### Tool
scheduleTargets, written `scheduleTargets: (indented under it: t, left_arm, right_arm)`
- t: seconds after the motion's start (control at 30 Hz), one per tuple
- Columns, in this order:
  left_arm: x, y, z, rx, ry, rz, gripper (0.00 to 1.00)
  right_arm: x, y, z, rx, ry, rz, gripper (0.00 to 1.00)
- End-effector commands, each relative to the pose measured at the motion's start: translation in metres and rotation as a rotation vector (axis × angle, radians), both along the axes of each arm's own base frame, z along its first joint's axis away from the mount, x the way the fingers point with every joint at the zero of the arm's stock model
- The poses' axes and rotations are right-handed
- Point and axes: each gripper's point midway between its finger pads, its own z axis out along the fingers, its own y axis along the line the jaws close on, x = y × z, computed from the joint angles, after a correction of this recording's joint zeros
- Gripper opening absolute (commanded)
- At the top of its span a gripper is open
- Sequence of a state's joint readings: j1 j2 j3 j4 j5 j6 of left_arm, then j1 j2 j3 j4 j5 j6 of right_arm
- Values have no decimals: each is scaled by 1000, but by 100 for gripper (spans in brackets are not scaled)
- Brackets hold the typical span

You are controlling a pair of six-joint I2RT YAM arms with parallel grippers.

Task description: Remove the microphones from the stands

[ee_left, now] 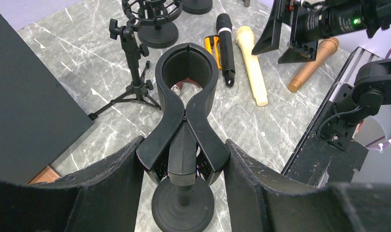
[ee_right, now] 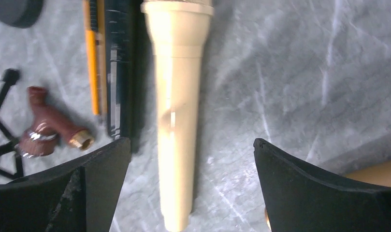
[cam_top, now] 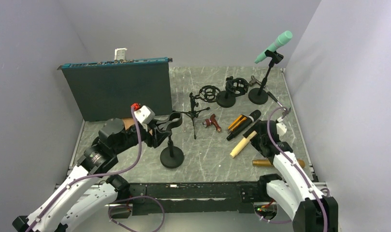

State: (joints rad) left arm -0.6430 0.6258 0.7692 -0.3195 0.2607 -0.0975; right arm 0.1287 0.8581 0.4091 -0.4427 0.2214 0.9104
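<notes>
The black desk stand (cam_top: 172, 157) stands at front left. Its spring clip (ee_left: 187, 63) is closed into a ring with nothing in it. My left gripper (ee_left: 183, 143) is shut on the clip's two handles, one finger pressing each side. The cream microphone (cam_top: 243, 144) lies flat on the marble table, seen too in the left wrist view (ee_left: 251, 63) and the right wrist view (ee_right: 176, 121). My right gripper (ee_right: 191, 145) hovers low over the microphone, open wide, with both fingers apart from it.
A black microphone (cam_top: 244, 123) and an orange utility knife lie beside the cream microphone; a gold one (cam_top: 275, 163) lies near the right arm. A teal microphone (cam_top: 274, 46) sits on a rear stand. A tripod (cam_top: 193, 113), shock mounts (cam_top: 210, 93) and a dark panel (cam_top: 118, 89) stand behind.
</notes>
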Motion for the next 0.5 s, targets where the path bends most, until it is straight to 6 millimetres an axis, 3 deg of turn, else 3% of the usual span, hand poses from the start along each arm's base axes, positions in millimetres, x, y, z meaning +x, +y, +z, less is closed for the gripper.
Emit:
scheduleTargets:
  t: [0.0, 0.07, 0.13, 0.23, 0.33, 0.47]
  left_arm:
    - [-6, -2, 24, -89, -64, -17, 51]
    - [-7, -2, 21, -93, -63, -21, 51]
    - [-9, -2, 17, -100, -64, -28, 52]
    - [-11, 0, 13, -111, -68, -24, 53]
    - [-13, 1, 11, -124, -78, -20, 53]
    - [-15, 2, 9, -129, -82, -26, 53]
  right_arm:
    - [14, 14, 54, -14, -98, 144, 100]
    - [17, 34, 78, 25, -166, 234, 100]
    - [19, 66, 102, 95, -244, 353, 100]
    - [10, 146, 140, 274, -362, 656, 100]
    - [-10, 219, 175, 431, -438, 912, 100]
    - [-34, 285, 225, 563, -563, 1075, 100]
